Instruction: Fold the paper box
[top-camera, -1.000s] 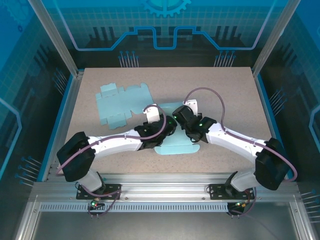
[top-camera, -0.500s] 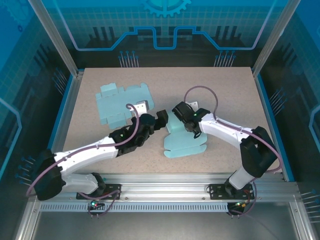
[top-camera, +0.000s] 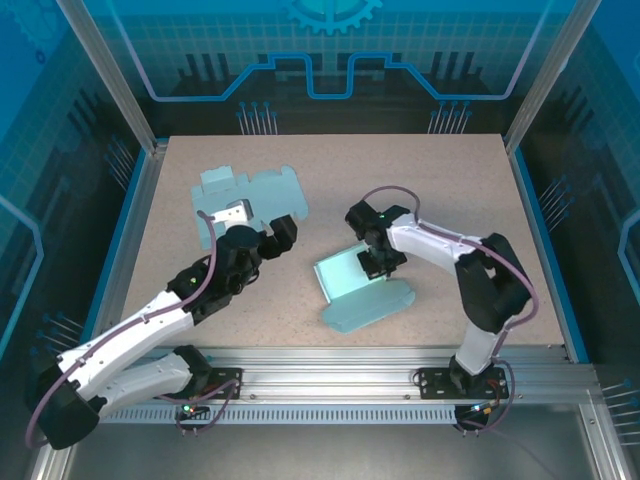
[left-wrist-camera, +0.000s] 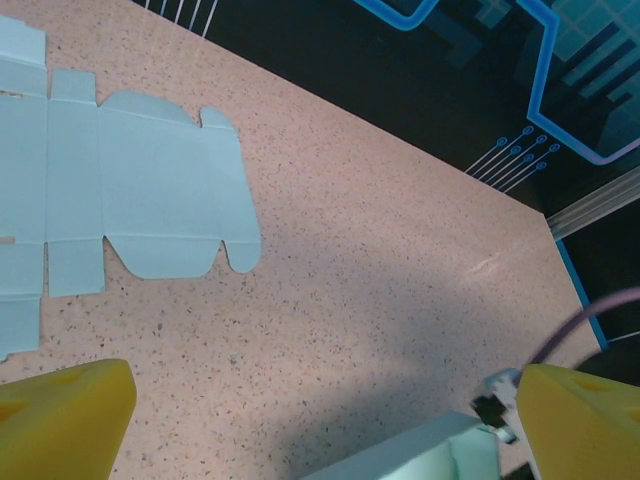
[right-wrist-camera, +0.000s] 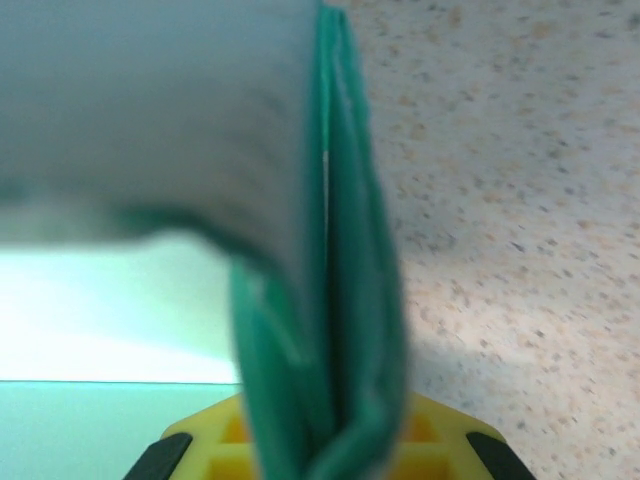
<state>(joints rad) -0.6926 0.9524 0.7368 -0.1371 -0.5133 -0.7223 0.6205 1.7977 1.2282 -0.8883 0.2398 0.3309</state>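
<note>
Lying nearest the front edge of the table (top-camera: 450, 180), a little right of its middle, the pale green paper box (top-camera: 365, 305) is part-folded: one long panel lies flat on the speckled top, and another stands raised along its far-left side. The right gripper (top-camera: 378, 262) reaches the box's right end from the right, its jaws closed tight on a doubled fold of the card. In the right wrist view this fold (right-wrist-camera: 335, 300) stands upright between the yellow pads (right-wrist-camera: 205, 452), blurred by closeness.

Left of the box and apart from it, the left gripper (top-camera: 268, 238) hangs over the table with its jaws spread as wide as they go — nothing sits between them. Its wrist view has the yellow fingers (left-wrist-camera: 60, 420) at the two lower corners, with a corner of the box (left-wrist-camera: 420, 455) low between them.

Farther back, toward the far-left corner, a flat blank (top-camera: 245, 200) of the same green card lies unfolded on the table — flaps spread, just beyond the left gripper.
</note>
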